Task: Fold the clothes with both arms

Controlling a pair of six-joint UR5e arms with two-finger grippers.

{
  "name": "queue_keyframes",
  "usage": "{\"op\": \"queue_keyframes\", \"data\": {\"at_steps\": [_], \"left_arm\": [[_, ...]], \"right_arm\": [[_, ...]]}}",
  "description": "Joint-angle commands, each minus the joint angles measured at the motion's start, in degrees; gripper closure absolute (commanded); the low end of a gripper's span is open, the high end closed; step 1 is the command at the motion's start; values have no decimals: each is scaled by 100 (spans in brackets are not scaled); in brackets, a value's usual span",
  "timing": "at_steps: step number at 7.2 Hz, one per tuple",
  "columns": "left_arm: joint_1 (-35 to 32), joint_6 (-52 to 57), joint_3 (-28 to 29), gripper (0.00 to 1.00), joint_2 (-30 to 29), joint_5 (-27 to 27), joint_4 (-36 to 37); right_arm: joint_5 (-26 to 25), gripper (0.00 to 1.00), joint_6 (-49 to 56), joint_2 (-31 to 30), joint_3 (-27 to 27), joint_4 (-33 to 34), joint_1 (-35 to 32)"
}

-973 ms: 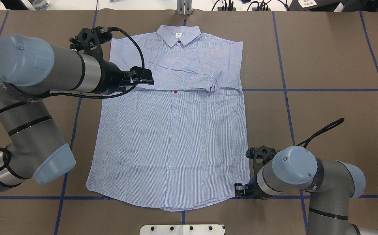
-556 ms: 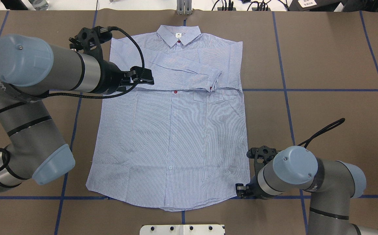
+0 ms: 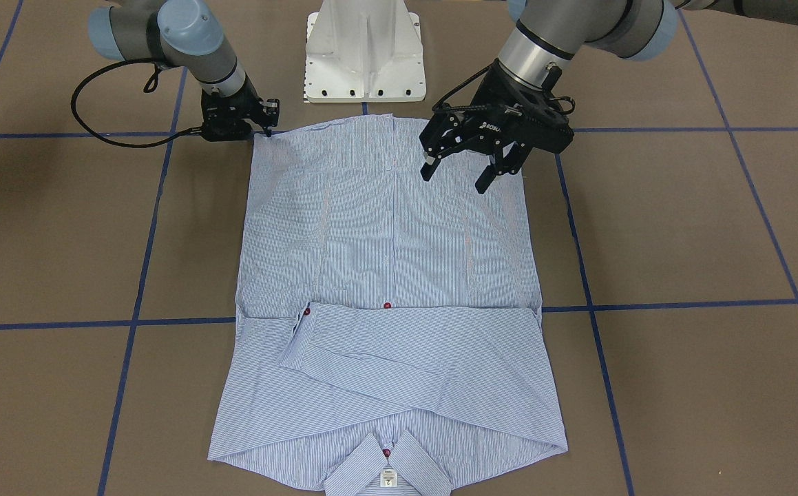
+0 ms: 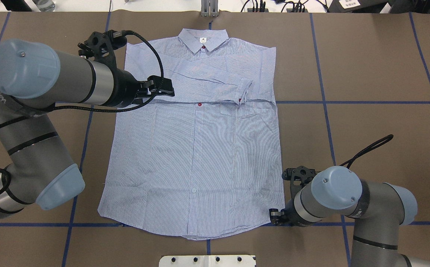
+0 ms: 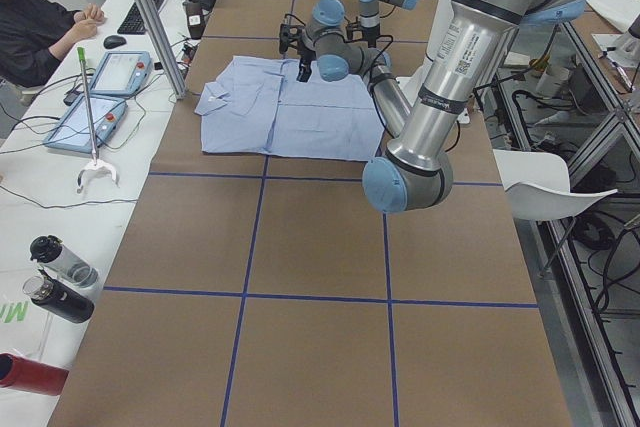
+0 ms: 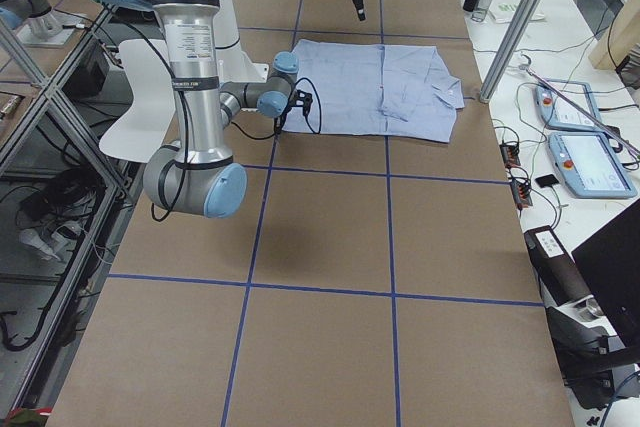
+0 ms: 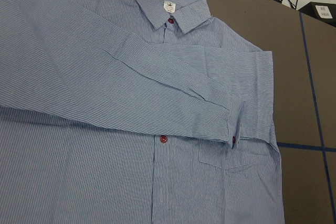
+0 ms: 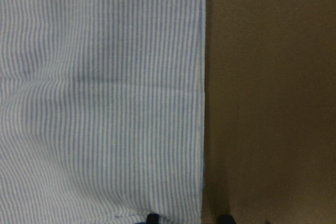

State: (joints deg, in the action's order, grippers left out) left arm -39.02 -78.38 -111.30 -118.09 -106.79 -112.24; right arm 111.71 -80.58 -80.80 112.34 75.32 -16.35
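Robotics lab: teach pendants (image 5: 120, 72), taped table (image 5: 320, 247)

A brown table (image 4: 367, 74), crossed by blue tape lines (image 4: 348, 102), carries the striped shirt (image 4: 200, 155), lying flat, collar toward the operators' edge, hem toward the robot's.

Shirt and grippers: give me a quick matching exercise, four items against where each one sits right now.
Items
A. left gripper
B. right gripper
C. collar
D. sleeve cuff

Places
1. low at a bottom corner of the shirt, fingertips either side of its side edge
2. at the end of the shirt farthest from the robot
3. open, raised above the shirt
4. folded across the chest, just above the pocket

Pairs: A-3, B-1, C-2, D-4
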Motion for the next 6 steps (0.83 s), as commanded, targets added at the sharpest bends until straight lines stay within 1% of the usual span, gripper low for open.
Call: {"op": "queue_keyframes", "data": {"at_steps": [1,2,3,4,5,6], "left_arm": [[0,-2,-6,2,-4,0,0],[0,7,-6,2,-4,0,0],[0,7,-6,2,5,0,0],[0,7,-6,2,5,0,0],[0,7,-6,2,5,0,0],[0,7,-6,2,5,0,0]], "right_arm": [[0,53,-2,-6,7,0,0],[0,65,-2,-6,-2,0,0],[9,82,7,-6,7,0,0],[9,95,7,11,24,0,9],[17,100,7,29,25,0,9],[35,100,7,38,42,0,-17]]}}
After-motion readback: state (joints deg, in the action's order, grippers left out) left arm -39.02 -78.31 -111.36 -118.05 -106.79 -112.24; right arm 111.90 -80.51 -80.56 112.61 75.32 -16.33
